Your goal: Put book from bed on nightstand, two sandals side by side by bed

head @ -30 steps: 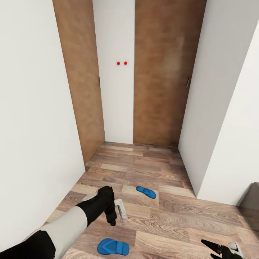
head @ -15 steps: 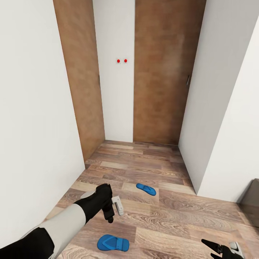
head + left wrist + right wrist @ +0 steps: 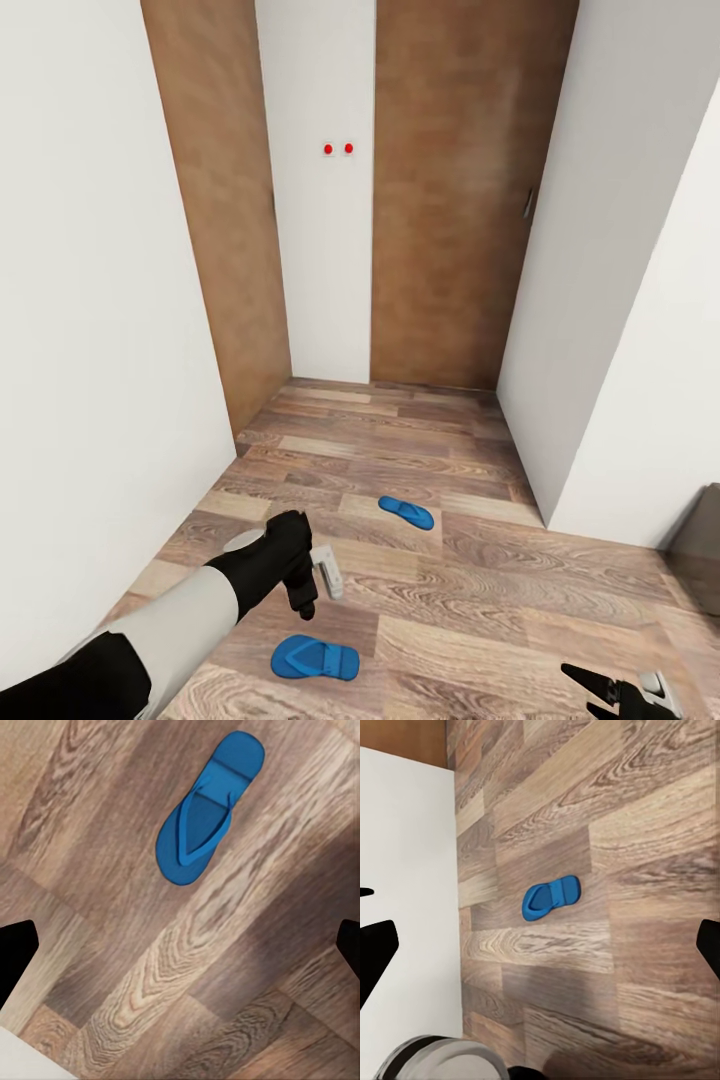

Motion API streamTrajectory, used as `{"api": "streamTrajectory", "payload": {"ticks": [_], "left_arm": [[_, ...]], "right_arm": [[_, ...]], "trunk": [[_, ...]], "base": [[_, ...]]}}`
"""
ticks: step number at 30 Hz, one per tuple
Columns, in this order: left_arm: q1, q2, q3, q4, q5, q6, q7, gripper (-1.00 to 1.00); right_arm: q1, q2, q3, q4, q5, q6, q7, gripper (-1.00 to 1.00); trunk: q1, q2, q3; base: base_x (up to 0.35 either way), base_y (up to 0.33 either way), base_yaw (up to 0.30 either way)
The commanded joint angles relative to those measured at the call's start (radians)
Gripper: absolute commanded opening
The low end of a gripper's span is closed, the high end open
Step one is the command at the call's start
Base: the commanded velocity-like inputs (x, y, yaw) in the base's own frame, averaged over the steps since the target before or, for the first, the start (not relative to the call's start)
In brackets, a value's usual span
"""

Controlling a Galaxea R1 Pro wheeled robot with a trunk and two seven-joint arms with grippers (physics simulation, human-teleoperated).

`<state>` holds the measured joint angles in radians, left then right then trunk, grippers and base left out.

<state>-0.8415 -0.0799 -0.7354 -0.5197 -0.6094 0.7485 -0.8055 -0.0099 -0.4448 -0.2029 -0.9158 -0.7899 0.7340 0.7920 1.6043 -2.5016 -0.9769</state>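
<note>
Two bright blue sandals lie apart on the wood-plank floor. The farther sandal is near the middle of the floor, the nearer sandal close to my base. My left gripper hangs open above the floor between them, nothing in it. In the left wrist view one sandal lies ahead of the open gripper. My right gripper sits low at the right, open and empty, with a sandal far below it. The book, bed and nightstand are out of view.
White walls close in on both sides, forming a narrow alcove with brown wooden doors at the back. A dark object's corner juts in at the right edge. My left arm crosses the right wrist view.
The whole picture has shifted upward, so the camera has moved. The sandals lie where they were. Both grippers keep their pose, open.
</note>
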Motion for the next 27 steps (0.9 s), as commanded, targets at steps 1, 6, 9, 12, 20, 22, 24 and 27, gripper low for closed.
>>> {"api": "streamTrajectory", "payload": {"ticks": [1, 6, 9, 12, 20, 22, 24, 27], "left_arm": [[-0.001, 0.001, -0.002, -0.001, -0.010, 0.001, -0.009, 1.00], [-0.001, 0.001, -0.002, 0.000, -0.010, -0.001, -0.009, 1.00], [-0.001, 0.002, -0.002, 0.000, -0.010, -0.001, -0.009, 1.00], [0.000, 0.002, -0.002, 0.000, -0.010, -0.001, -0.009, 1.00], [0.000, 0.002, -0.001, 0.000, -0.010, -0.001, -0.009, 1.00], [0.000, 0.002, -0.001, 0.000, -0.010, -0.001, -0.009, 1.00], [-0.001, 0.002, -0.001, 0.000, -0.010, -0.001, -0.009, 1.00], [-0.001, 0.002, -0.001, 0.000, -0.010, -0.001, -0.009, 1.00]], "right_arm": [[0.000, 0.000, -0.001, 0.000, -0.003, 0.006, 0.001, 1.00], [0.000, 0.000, -0.001, 0.000, -0.003, 0.006, 0.001, 1.00], [0.000, 0.000, -0.001, 0.000, -0.003, 0.005, 0.001, 1.00], [0.000, 0.000, -0.001, 0.000, -0.003, 0.005, 0.001, 1.00], [0.000, 0.000, -0.001, 0.000, -0.003, 0.006, 0.001, 1.00], [0.000, 0.000, -0.001, 0.000, -0.003, 0.006, 0.001, 1.00], [0.000, 0.000, -0.001, 0.000, -0.003, 0.005, 0.001, 1.00], [0.000, 0.000, -0.001, 0.000, -0.003, 0.005, 0.001, 1.00]], "trunk": [[0.000, -0.001, -0.005], [0.002, -0.002, -0.024], [0.004, -0.003, -0.036], [0.005, -0.003, -0.048], [0.009, -0.005, -0.078], [0.010, -0.006, -0.086], [0.011, -0.006, -0.094], [0.012, -0.007, -0.106]], "base": [[0.000, 0.000, 0.000], [0.000, 0.000, 0.000], [0.000, 0.000, 0.000], [0.000, 0.000, 0.000], [0.000, 0.000, 0.000], [0.000, 0.000, 0.000], [0.000, 0.000, 0.000], [0.000, 0.000, 0.000]]}}
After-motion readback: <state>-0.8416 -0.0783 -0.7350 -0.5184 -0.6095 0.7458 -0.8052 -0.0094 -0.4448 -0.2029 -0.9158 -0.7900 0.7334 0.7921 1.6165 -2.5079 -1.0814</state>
